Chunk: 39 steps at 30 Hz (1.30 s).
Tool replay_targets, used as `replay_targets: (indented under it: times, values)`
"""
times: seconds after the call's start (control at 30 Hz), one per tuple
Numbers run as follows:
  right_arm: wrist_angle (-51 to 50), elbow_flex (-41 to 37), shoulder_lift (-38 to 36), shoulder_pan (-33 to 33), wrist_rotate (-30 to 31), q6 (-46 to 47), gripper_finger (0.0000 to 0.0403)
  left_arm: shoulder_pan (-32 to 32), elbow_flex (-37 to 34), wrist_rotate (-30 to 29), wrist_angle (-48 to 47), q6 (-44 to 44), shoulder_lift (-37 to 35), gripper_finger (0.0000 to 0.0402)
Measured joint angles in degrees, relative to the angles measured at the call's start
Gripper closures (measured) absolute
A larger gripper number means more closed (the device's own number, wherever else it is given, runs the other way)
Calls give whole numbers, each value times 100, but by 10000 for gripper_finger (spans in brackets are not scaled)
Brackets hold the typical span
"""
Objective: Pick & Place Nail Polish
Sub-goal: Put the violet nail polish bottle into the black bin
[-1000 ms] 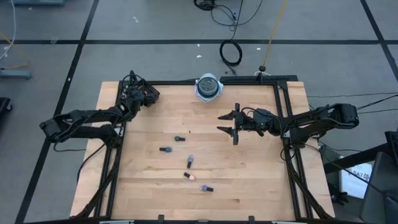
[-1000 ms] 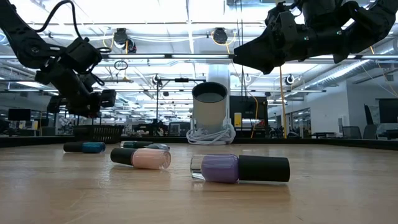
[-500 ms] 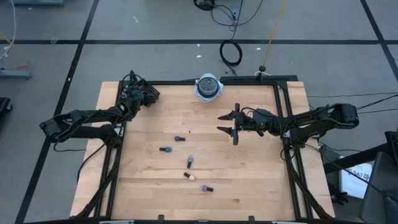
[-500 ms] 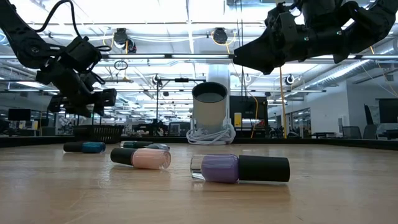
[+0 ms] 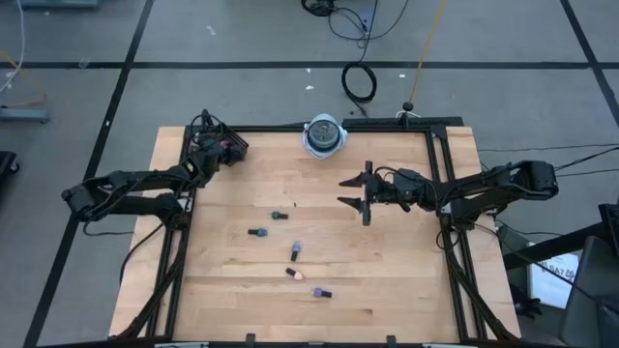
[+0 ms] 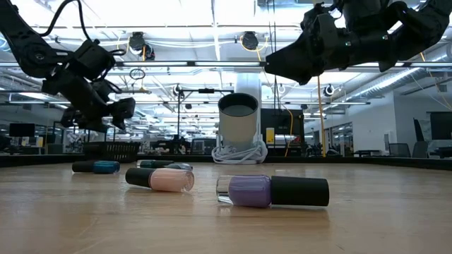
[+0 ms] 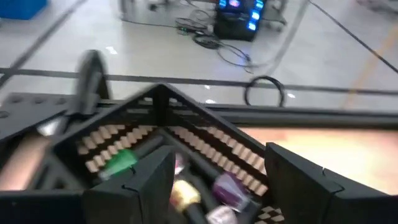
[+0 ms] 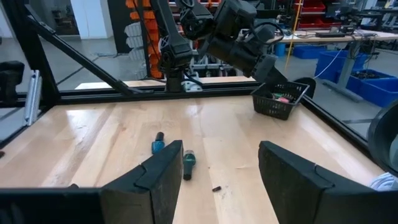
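The left gripper hangs over a small black basket at the tabletop's far left corner, its fingers spread apart and empty; several nail polish bottles lie in the basket below it. Five more bottles lie loose mid-tabletop: a teal one, a dark one, a purple one, a pink one and another. The right gripper hovers open, holding nothing, right of centre.

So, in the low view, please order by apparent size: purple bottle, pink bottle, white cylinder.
1. white cylinder
2. purple bottle
3. pink bottle
Purple lies nearer the camera, so the two bottles may truly match.
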Motion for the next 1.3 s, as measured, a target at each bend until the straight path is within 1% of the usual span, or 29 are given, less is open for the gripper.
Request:
replay_targets:
  times: [0.07, 0.17, 0.27, 0.4, 0.53, 0.67, 0.9, 1.0, 1.07, 1.23, 1.3]
  values:
    - [-15, 0, 0, 131, 6, -59, 207, 0, 0, 319, 119, 220, 0, 158]
    - [-100, 0, 0, 518, 77, -309, 207, 0, 0, 877, 295, 560, 0, 158]
    - [-140, 9, 27, 1100, 720, -324, 207, 1, 0, 1305, 454, 736, 0, 158]
    - [-290, 56, 206, 1936, 1624, 36, 206, 2, 0, 1376, 535, 695, 0, 158]
    - [-1004, 500, 642, 2688, 2317, 483, 206, -12, 0, 1502, 533, 609, 0, 158]
    - [-1841, 1348, 1331, 3216, 2687, 815, 206, -126, 0, 2123, 547, 604, 0, 158]
    - [-3315, 2852, 2683, 3685, 2701, 1409, 206, -446, 0, 3361, 678, 665, 0, 158]
    - [-3683, 3321, 3187, 3807, 2676, 1730, 206, -627, -2, 3874, 867, 769, 0, 158]
    - [-3793, 3534, 3458, 3879, 2546, 1906, 206, -776, -1, 4028, 1029, 816, 0, 158]
    - [-3828, 3892, 3947, 3990, 2116, 2539, 206, -1127, -2, 4031, 1375, 890, 0, 158]
    - [-3851, 3917, 4024, 4015, 2049, 2725, 206, -1216, -2, 4030, 1493, 911, 0, 158]
